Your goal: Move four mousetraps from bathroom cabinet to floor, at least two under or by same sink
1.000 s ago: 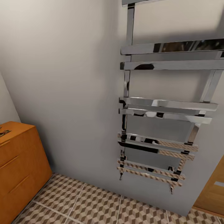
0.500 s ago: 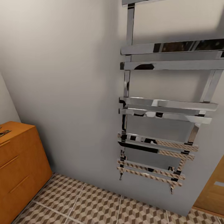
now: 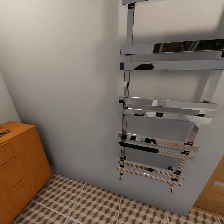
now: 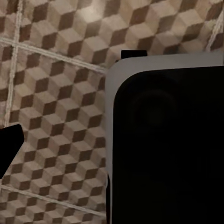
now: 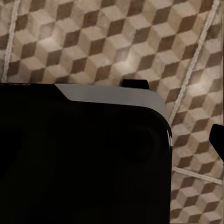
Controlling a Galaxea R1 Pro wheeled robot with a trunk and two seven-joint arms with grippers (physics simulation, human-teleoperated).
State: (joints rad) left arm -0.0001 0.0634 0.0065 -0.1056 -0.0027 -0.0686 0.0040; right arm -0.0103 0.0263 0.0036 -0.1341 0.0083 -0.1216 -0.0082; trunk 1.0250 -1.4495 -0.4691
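Observation:
The orange-brown cabinet (image 3: 18, 155) stands at the lower left of the head view, its bar-handled drawer fronts facing right. On its top, cut by the picture's left edge, lies a small dark flat piece with metal wire (image 3: 3, 133) that looks like a mousetrap. The cube-patterned bathroom floor (image 3: 93, 205) runs along the base of the wall. Both wrist views look down at that floor (image 4: 51, 93) (image 5: 116, 42) past a black, grey-edged body. A single dark fingertip (image 4: 8, 142) shows in the left wrist view and another fingertip (image 5: 218, 137) in the right wrist view. The sink is out of view.
A tall chrome towel rail (image 3: 161, 109) hangs on the grey wall straight ahead. An orange wooden door (image 3: 214, 189) edges in at the lower right. The wall corner sits just behind the cabinet.

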